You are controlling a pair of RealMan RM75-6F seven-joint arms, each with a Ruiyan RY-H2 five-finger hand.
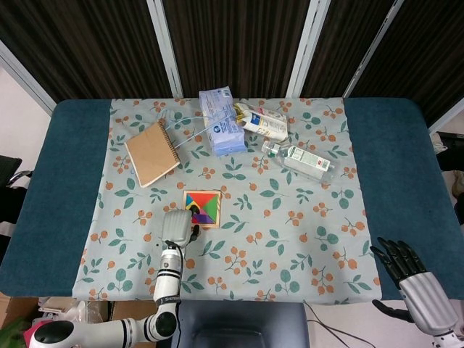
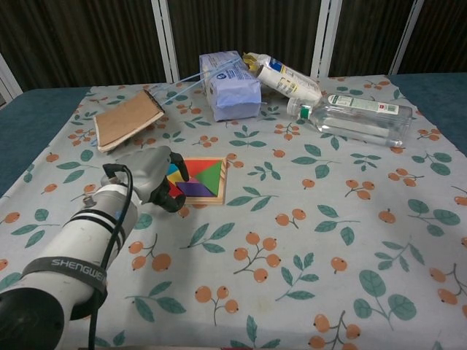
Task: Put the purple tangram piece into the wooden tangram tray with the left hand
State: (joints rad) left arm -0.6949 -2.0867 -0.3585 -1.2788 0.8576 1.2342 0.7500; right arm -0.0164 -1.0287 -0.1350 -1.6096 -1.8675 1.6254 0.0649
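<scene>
The wooden tangram tray (image 1: 202,191) (image 2: 222,182) sits mid-table on the floral cloth, holding coloured pieces. The purple piece (image 1: 207,216) (image 2: 194,188) lies flat in the tray's near part. My left hand (image 1: 176,227) (image 2: 149,175) hovers just left of and nearer than the tray. Its dark fingers (image 2: 172,198) are loosely spread beside the tray's near-left corner and hold nothing. My right hand (image 1: 417,279) rests at the table's near right edge with fingers spread and empty; only the head view shows it.
A brown notebook (image 1: 152,152) (image 2: 128,119) lies at the back left. A tissue pack (image 1: 222,119) (image 2: 230,84), a snack pouch (image 1: 262,123) (image 2: 284,76) and a lying clear bottle (image 1: 299,161) (image 2: 357,117) are behind the tray.
</scene>
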